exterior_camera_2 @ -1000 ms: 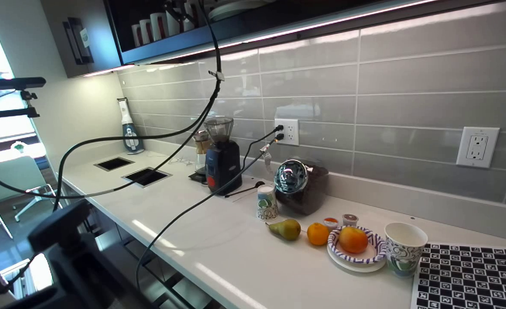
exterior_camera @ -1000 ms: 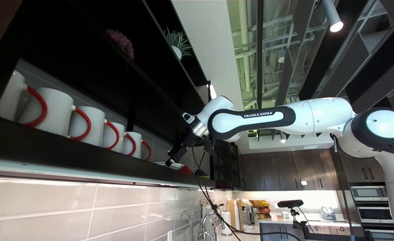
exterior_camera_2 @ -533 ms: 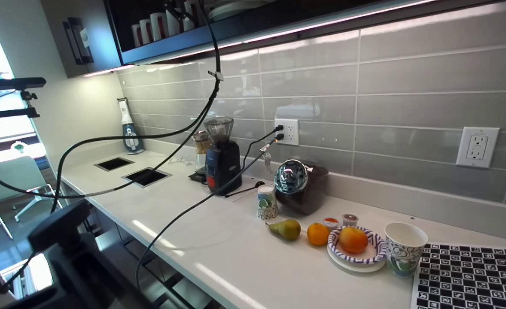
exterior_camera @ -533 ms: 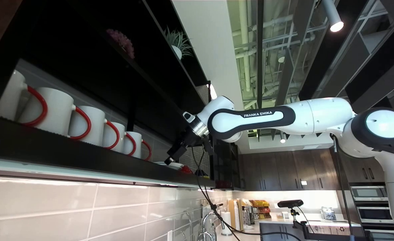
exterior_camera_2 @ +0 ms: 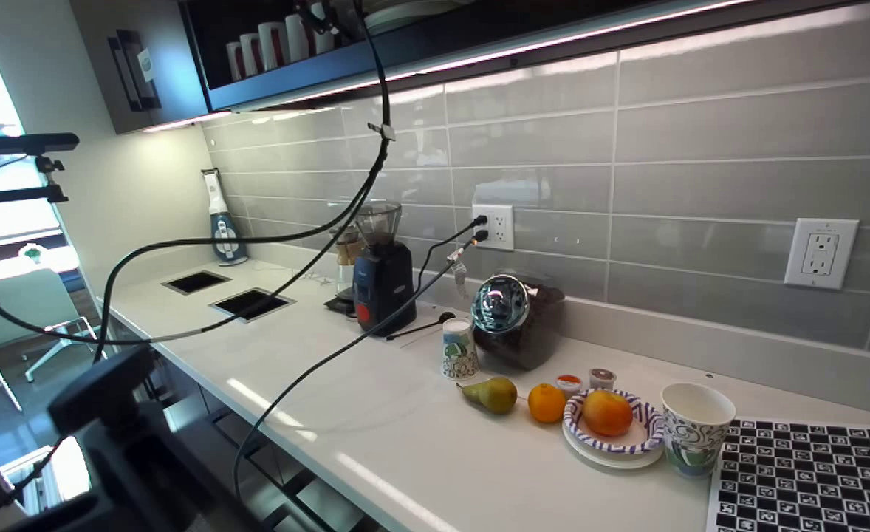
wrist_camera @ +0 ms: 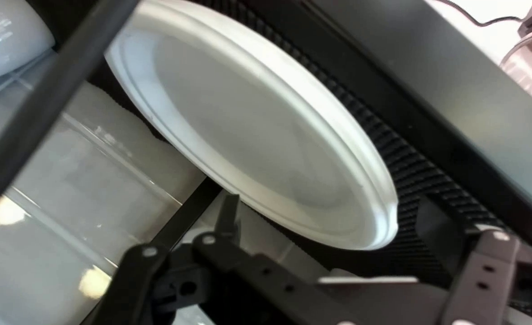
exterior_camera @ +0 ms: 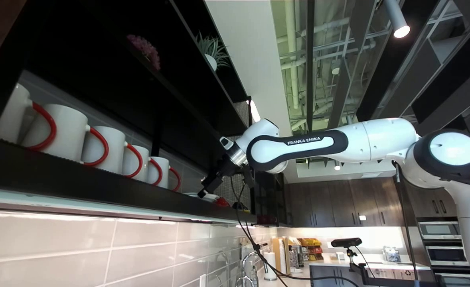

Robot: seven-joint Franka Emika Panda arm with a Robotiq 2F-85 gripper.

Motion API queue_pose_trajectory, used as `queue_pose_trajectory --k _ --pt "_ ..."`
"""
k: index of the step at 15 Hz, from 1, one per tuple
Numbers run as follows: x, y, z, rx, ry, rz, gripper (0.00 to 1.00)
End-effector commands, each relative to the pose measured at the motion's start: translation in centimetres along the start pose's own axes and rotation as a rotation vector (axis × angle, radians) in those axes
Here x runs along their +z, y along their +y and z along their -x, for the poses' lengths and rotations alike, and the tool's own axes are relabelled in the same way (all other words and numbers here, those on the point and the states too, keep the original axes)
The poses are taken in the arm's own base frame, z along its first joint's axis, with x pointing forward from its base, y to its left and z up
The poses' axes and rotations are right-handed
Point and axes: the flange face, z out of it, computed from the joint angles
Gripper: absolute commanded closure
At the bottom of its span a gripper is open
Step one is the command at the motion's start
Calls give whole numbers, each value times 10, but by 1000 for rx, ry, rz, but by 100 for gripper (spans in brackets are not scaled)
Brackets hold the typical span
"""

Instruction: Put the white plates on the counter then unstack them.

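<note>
Jaws wide apart, gripping nothing; gripper (wrist_camera: 329,205) at the near edge of the white plates (wrist_camera: 257,122), contact not clear. Plates sit on the dark shelf (exterior_camera: 99,187) above the counter (exterior_camera_2: 405,421), double rim suggesting a stack. Reads as early: neither move nor unstacking done; grasp, carry down and separating all left.

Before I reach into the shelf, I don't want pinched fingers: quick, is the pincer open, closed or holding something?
Pincer: open, holding nothing; the white plate is ungripped.
</note>
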Motion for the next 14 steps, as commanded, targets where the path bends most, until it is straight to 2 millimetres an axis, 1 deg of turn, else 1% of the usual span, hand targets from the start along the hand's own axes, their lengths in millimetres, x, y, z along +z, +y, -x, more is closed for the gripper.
queue_pose_trajectory --k 1,3,4,5,7,10,14 --pt "9 3 3 14 -14 5 0" --pt "13 2 3 16 -16 3 0" --pt "14 2 3 17 -13 4 6" --pt "13 2 3 20 -9 5 28" --pt "12 3 2 48 0 15 32" --pt "12 3 3 112 -9 19 55" --pt "14 3 4 198 -20 35 82"
